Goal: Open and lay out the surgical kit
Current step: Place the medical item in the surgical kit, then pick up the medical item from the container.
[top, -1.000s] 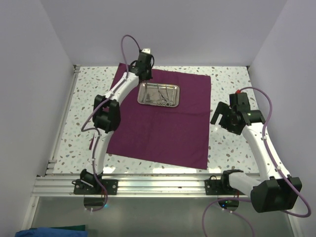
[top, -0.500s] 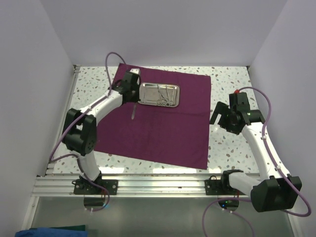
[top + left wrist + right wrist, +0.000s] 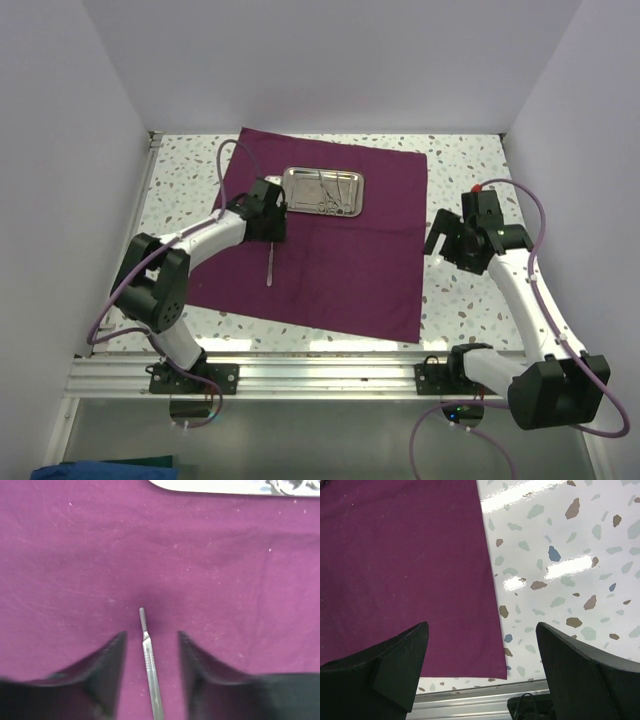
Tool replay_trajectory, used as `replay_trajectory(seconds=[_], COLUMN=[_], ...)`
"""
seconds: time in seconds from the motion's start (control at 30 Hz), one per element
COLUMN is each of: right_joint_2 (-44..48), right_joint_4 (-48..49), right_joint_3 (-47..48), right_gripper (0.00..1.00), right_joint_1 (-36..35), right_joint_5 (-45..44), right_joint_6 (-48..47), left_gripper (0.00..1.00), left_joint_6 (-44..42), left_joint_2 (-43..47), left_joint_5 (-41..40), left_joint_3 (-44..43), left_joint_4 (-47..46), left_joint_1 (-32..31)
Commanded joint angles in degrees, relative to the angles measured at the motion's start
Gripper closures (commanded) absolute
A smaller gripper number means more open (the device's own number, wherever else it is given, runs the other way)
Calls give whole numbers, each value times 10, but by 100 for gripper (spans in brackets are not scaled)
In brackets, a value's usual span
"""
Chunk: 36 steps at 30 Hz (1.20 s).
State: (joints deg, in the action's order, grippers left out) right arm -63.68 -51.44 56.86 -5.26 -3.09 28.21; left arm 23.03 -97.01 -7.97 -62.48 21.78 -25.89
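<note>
The dark purple cloth (image 3: pixel 340 260) lies spread flat across the middle of the bench (image 3: pixel 460 150). The small steel tray (image 3: pixel 290 205) sits on the cloth toward the bench's far edge, with silver instruments (image 3: pixel 330 192) inside it. One thin silver instrument (image 3: pixel 150 667) lies on the cloth nearer the left edge, on the near side of the tray. The left gripper (image 3: pixel 151 637) straddles it, jaws apart and touching neither side. The right gripper (image 3: pixel 481 625) hangs wide apart over the cloth's right edge, holding nothing.
</note>
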Motion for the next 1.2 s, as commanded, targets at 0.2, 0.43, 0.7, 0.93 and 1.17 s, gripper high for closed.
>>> replay_trajectory(seconds=[0.2, 0.43, 0.7, 0.93, 1.17], right_joint_2=[44, 68, 80, 62, 27], right_joint_4=[-3, -28, -71, -81, -71], right_joint_3=[-11, -1, 22, 34, 46], right_gripper=[7, 7, 7, 7, 7], right_joint_1=[-2, -1, -2, -1, -1], right_joint_5=[-18, -36, -64, -80, -76], right_joint_6=[3, 15, 20, 15, 11], left_gripper=[28, 33, 39, 44, 48], left_joint_6=[-46, -62, -25, -21, -20], left_joint_2=[-56, -221, -392, -445, -476], left_joint_5=[-42, -11, 23, 26, 36], left_joint_3=[-172, -397, -597, -637, -640], left_joint_4=[1, 33, 54, 47, 48], left_joint_1=[3, 22, 54, 58, 58])
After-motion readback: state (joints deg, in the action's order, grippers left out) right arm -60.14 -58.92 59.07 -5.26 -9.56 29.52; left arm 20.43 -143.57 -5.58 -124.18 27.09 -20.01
